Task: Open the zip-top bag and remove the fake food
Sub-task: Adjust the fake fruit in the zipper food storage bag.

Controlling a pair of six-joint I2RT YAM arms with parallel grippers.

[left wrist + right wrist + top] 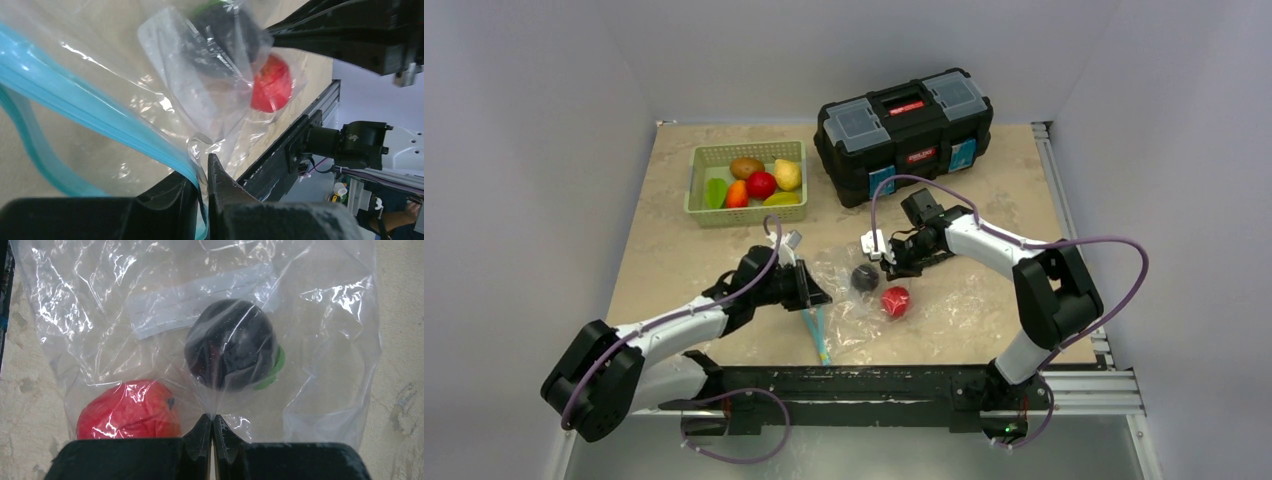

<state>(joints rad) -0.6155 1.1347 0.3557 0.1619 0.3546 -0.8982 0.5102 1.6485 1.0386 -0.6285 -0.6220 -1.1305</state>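
Clear zip-top bag [929, 312] between both jaws

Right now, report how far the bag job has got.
Done: several fake foods sit in the green basket. In hand: left gripper pinches the teal zip strip; right gripper pinches plastic of the zip-top bag. Remaining: red piece and dark piece, both inside.

Brightly, evenly lit from above; faintly shadowed; glary across the zip-top bag [320, 365]; blurred just below it.
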